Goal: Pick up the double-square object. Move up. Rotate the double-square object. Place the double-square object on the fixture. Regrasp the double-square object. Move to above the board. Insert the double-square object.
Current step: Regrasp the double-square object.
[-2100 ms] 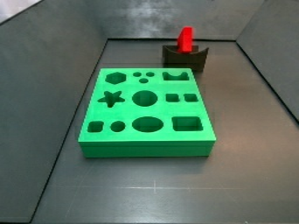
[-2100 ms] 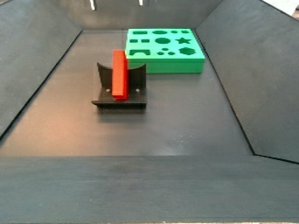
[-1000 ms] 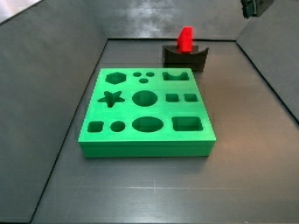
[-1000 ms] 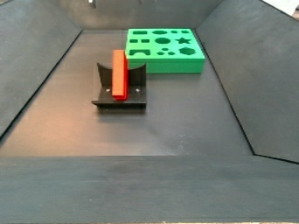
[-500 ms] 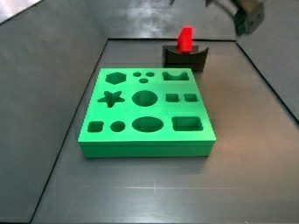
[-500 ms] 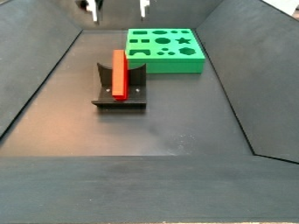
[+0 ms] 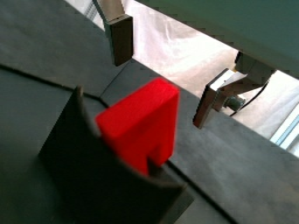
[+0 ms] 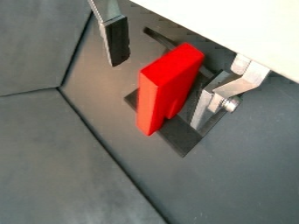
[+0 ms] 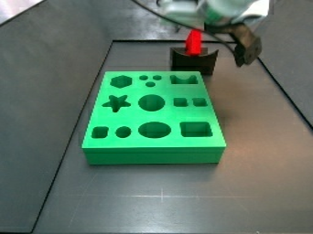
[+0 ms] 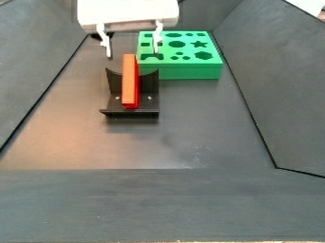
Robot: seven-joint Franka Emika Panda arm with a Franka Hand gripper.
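Note:
The red double-square object (image 10: 128,78) stands upright in the notch of the dark fixture (image 10: 129,102); it shows too in a side view (image 9: 193,40) on the fixture (image 9: 193,63). My gripper (image 10: 129,47) hangs just above the block's top end, open, with one finger (image 10: 105,46) on either side and nothing held. In both wrist views the block (image 7: 140,118) (image 8: 167,86) sits between the spread fingers (image 7: 119,39) (image 8: 117,42), which do not touch it. The green board (image 9: 153,114) lies flat beside the fixture.
The dark sloping bin walls (image 10: 45,85) rise close round the floor. The board (image 10: 178,52) lies just behind the fixture in a side view. The arm (image 9: 208,9) reaches in from above the fixture.
The gripper has come down from the top edge of both side views to just above the fixture. The red block and the board have not moved.

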